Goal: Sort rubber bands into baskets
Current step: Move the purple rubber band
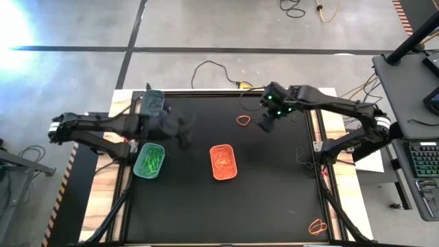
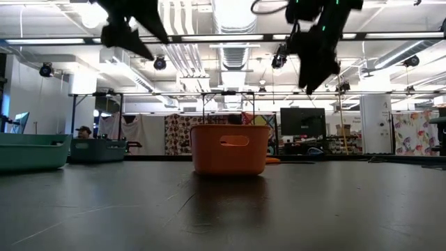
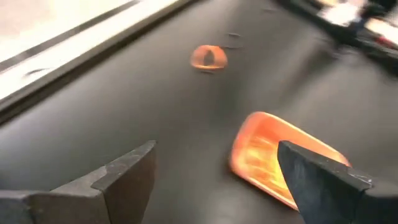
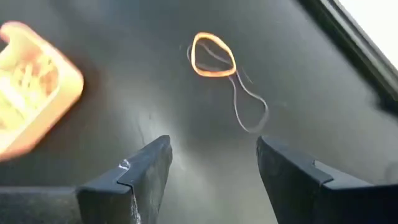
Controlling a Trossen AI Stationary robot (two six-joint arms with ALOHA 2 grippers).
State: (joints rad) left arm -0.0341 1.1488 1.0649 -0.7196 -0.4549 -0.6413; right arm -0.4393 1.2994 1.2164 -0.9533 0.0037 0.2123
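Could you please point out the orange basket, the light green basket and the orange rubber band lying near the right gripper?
orange basket (image 1: 223,162): high view, its inside.
light green basket (image 1: 149,161): high view, its inside.
orange rubber band (image 4: 213,55): right wrist view, the loop's edge.

Workshop hall around a black-topped table

A grey concrete floor (image 1: 226,24) crossed by dark tape lines (image 1: 206,49) surrounds the table (image 1: 274,206), whose black top sits in a pale wooden frame. Loose cables (image 1: 212,68) lie on the floor at its far edge, and more are coiled farther off. On the right stands a dark desk (image 1: 405,82) with a keyboard (image 1: 425,159). Across the room, long ceiling lights (image 2: 230,38) and pipes run under a white ceiling, with a dark monitor (image 2: 302,120), patterned hangings (image 2: 418,132) and a seated person (image 2: 83,132) far left.
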